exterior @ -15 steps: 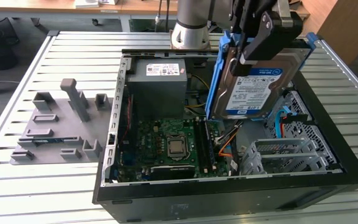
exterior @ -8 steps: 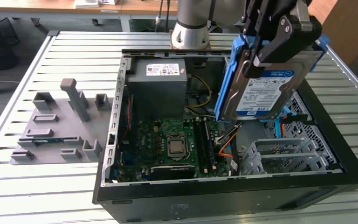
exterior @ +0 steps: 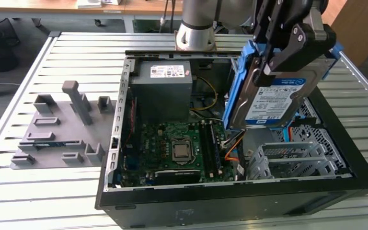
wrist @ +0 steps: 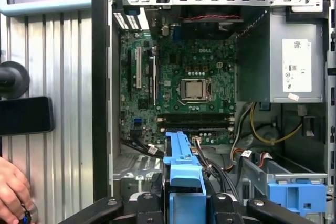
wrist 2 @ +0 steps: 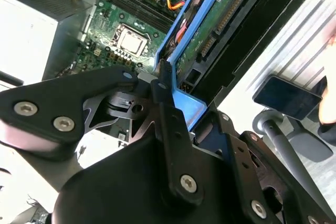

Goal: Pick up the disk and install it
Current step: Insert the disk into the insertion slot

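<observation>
1. Your claw (exterior: 279,61) is clamped shut on the disk (exterior: 275,96), with its fingers pinching the disk's upper end.
2. The disk hangs in the air over the open case (exterior: 235,203). It stands almost on edge, with its white-and-blue label turned toward the exterior camera and its blue carrier frame running along the edges.
3. In the second wrist view you see the disk's green circuit-board side, with the blue frame gripped between the claw's fingers (wrist 2: 169,109).
4. The disk's lower end sits above the inside of the case, over the gap between the motherboard (exterior: 178,148) and the metal drive cage (exterior: 289,158). You cannot tell whether it touches anything there.
5. Orange and black cables lie inside the case just under the disk.
6. The grey power supply (exterior: 161,84) sits in the case's far corner, beyond the motherboard.
7. In the first wrist view a blue latch (wrist: 294,195) sits on the cage inside the case.
8. Outside the case, toward the exterior view's left, a grey fixture (exterior: 63,129) rests on the slatted bench (exterior: 17,187).
9. A person's hand (wrist: 11,195) is over the bench just outside the case wall.
</observation>
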